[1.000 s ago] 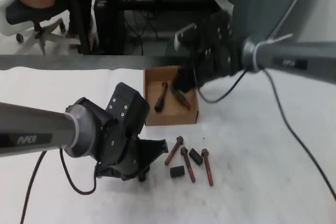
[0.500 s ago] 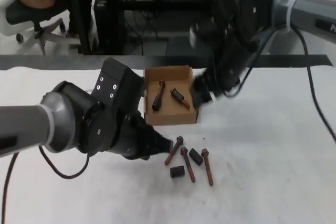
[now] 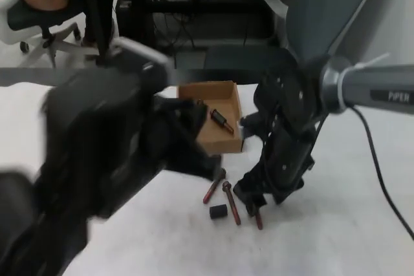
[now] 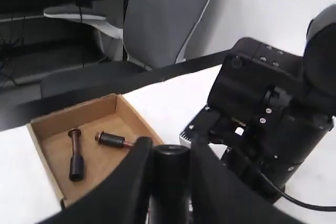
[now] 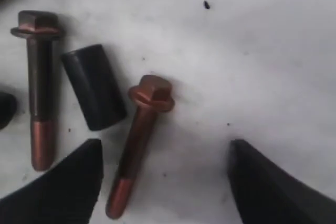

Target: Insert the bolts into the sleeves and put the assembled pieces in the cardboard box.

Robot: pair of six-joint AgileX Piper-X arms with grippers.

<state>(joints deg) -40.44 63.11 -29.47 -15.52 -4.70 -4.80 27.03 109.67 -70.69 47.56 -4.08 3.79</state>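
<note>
A: The left claw (image 4: 170, 149), what's it doing?
B: Pinching a black cylindrical sleeve (image 4: 169, 179).
A: The right claw (image 5: 164, 148)?
B: Spread above the white bench cover (image 5: 262, 51), a copper-coloured hex-head metal bolt (image 5: 137, 156) between its fingers (image 5: 63, 192), a second black sleeve (image 5: 94, 87) just beside.
A: Farther back?
B: The brown cardboard box (image 4: 58, 120) holds two assembled pieces (image 4: 75, 157), lying apart.

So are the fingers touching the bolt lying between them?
Apart. The right wrist view shows the bolt lying between the open fingers of the right gripper, with white cloth showing between it and each finger.
</note>
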